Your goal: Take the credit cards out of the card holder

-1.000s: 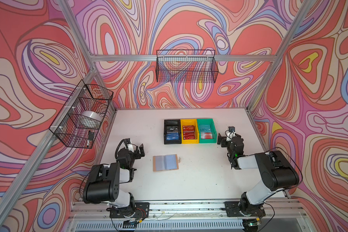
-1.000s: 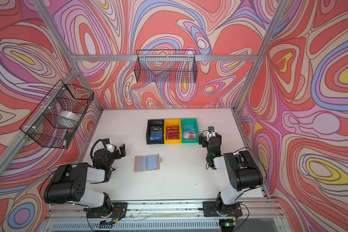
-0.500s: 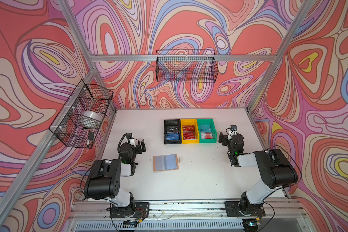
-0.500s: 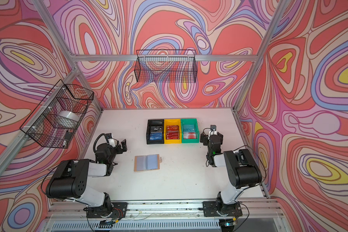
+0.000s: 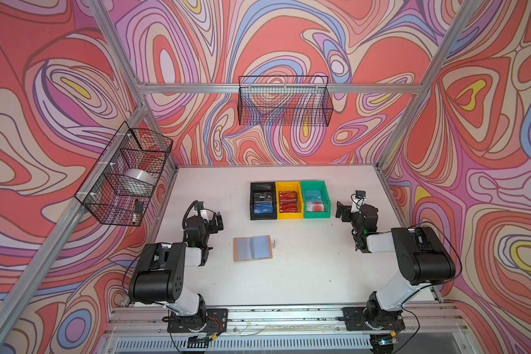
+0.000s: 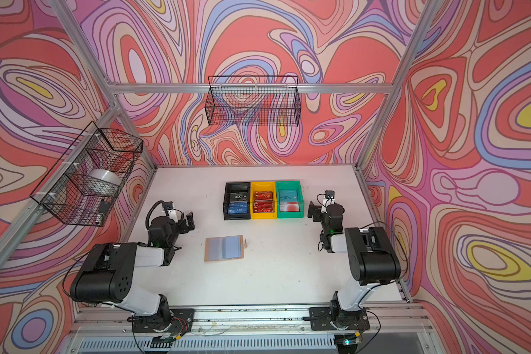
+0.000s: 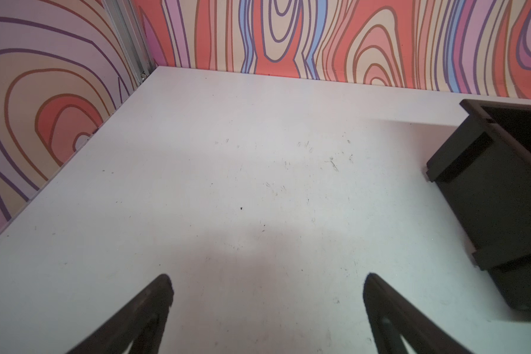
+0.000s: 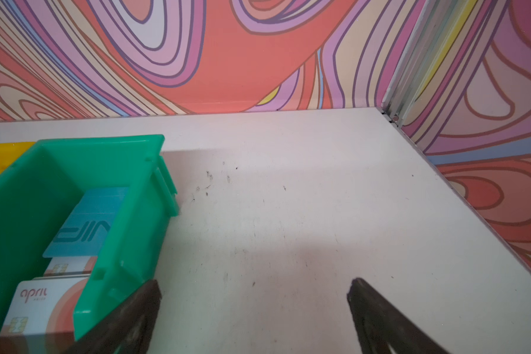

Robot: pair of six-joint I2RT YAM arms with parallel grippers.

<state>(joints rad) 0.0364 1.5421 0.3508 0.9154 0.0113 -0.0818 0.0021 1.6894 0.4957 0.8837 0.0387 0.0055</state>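
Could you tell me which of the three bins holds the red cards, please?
The yellow bin, standing between the black bin and the green bin.

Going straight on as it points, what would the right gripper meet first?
Probably the bare table, close beside the green bin; depth is unclear, so a finger of the right gripper might brush it.

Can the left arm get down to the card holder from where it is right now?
Probably yes. The card holder lies open and flat on the table, close beside the left gripper, whose jaws stand open; nothing lies between them.
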